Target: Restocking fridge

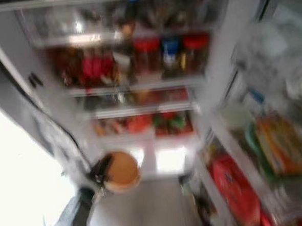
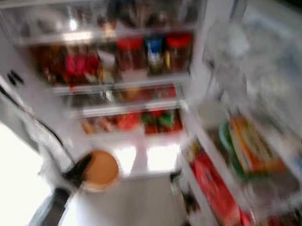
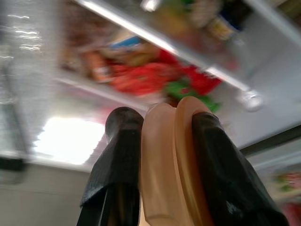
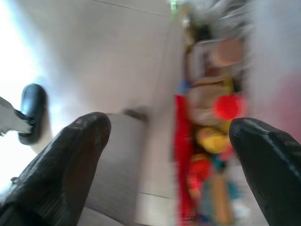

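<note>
The fridge (image 1: 219,62) stands open, and both head views are blurred. The left claw (image 3: 162,155) pinches a round tan container (image 1: 121,171) between its two black fingers (image 3: 117,155), one finger on each flat side. The container is held in front of the lower fridge shelves (image 1: 140,111), below the row of red-lidded jars (image 1: 146,54). The door racks (image 1: 246,158) on the right carry packaged items. The right claw (image 4: 169,155) is spread wide, with nothing between its fingers, near the door rack contents.
</note>
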